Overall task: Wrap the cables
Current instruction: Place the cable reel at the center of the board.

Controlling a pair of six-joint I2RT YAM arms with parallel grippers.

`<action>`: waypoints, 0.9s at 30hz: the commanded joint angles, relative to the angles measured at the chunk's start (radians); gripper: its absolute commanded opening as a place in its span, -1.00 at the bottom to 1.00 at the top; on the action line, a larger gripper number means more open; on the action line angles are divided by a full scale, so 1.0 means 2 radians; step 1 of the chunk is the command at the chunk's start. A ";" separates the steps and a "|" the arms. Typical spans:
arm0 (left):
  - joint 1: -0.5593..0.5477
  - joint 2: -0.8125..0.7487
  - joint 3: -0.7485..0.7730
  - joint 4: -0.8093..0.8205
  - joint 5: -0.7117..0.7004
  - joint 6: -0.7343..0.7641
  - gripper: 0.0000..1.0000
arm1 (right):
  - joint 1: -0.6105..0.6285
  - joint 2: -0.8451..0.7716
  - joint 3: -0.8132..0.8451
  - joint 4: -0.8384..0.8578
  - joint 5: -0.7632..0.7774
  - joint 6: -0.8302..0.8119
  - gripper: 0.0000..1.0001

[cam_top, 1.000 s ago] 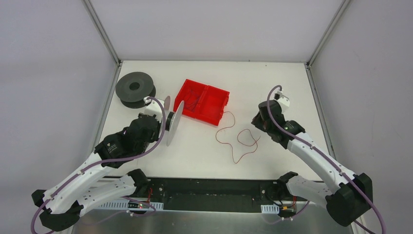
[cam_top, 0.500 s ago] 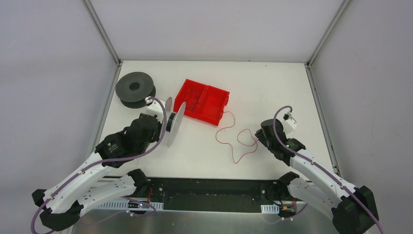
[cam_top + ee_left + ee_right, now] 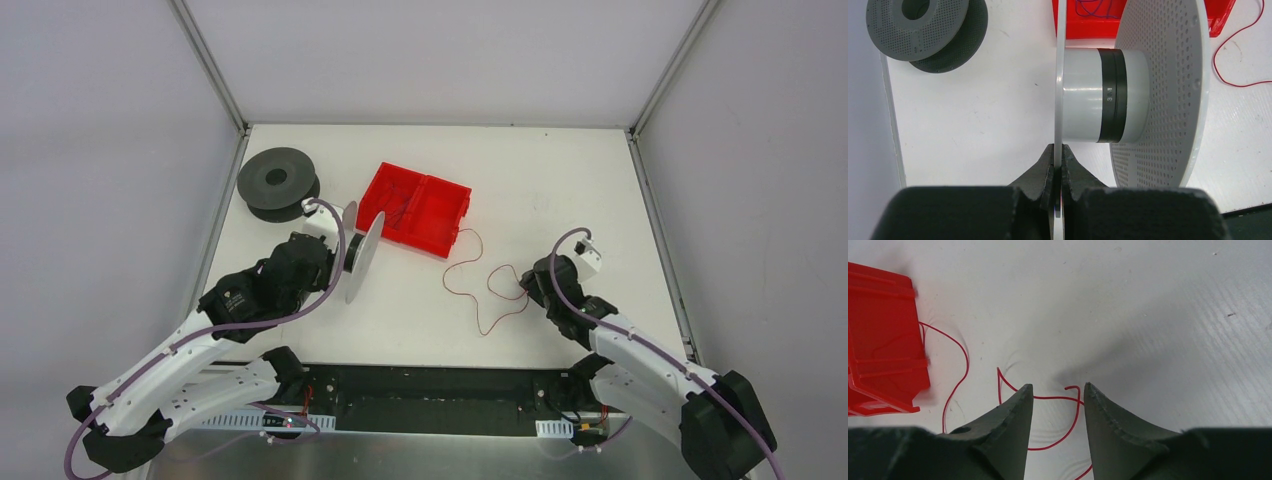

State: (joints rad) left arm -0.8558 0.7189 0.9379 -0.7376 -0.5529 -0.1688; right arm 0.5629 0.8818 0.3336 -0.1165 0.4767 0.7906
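A thin red cable [image 3: 447,275] lies in loose loops on the white table right of centre. My right gripper [image 3: 527,285] is open and low over the cable's right end. In the right wrist view its open gripper [image 3: 1055,387] straddles a loop of the cable [image 3: 1058,398] without pinching it. My left gripper [image 3: 1058,150] is shut on the thin near flange of a white spool [image 3: 1098,95] and holds it on edge. The spool [image 3: 358,250] shows left of centre in the top view. More thin dark wires [image 3: 1093,7] lie in the red bin.
A red two-compartment bin [image 3: 415,208] sits behind the cable, and its corner shows in the right wrist view [image 3: 883,340]. A dark grey spool [image 3: 278,182] lies flat at the back left, also in the left wrist view [image 3: 923,25]. Metal frame posts stand at the table's far corners.
My right arm has swung toward the near edge, bringing its open gripper down over the cable's right loops. The left arm and its spool have barely moved.
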 commanded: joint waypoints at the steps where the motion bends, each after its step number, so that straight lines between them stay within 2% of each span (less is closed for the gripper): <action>1: 0.001 -0.001 0.007 0.037 -0.004 -0.001 -1.00 | 0.003 0.016 -0.002 0.047 0.016 -0.009 -0.11; 13: 0.002 0.009 0.010 0.037 0.016 -0.002 -1.00 | 0.002 0.069 -0.007 0.056 0.029 0.016 -0.17; 15: 0.002 0.011 0.010 0.037 0.018 -0.002 -1.00 | 0.003 0.073 -0.007 0.067 0.031 0.015 -0.32; 17: 0.002 0.012 0.010 0.037 0.023 -0.002 -1.00 | 0.003 0.070 -0.006 0.069 0.034 0.003 -0.62; 19: 0.002 0.016 0.010 0.037 0.033 -0.004 -1.00 | 0.002 0.057 0.004 0.061 0.042 -0.024 -0.84; 21: 0.002 0.021 0.012 0.037 0.048 -0.008 -1.00 | 0.004 0.038 0.024 0.044 0.047 -0.070 -0.95; 23: 0.002 0.030 0.016 0.037 0.069 -0.012 -1.00 | 0.004 0.022 0.055 0.049 0.023 -0.147 -1.00; 27: 0.002 0.053 0.024 0.037 0.099 -0.012 -1.00 | 0.027 0.028 0.139 0.050 -0.072 -0.274 -1.00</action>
State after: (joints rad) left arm -0.8558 0.7952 0.9382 -0.7372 -0.4267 -0.1738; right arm 0.5697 0.9478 0.4164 -0.0582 0.4759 0.5457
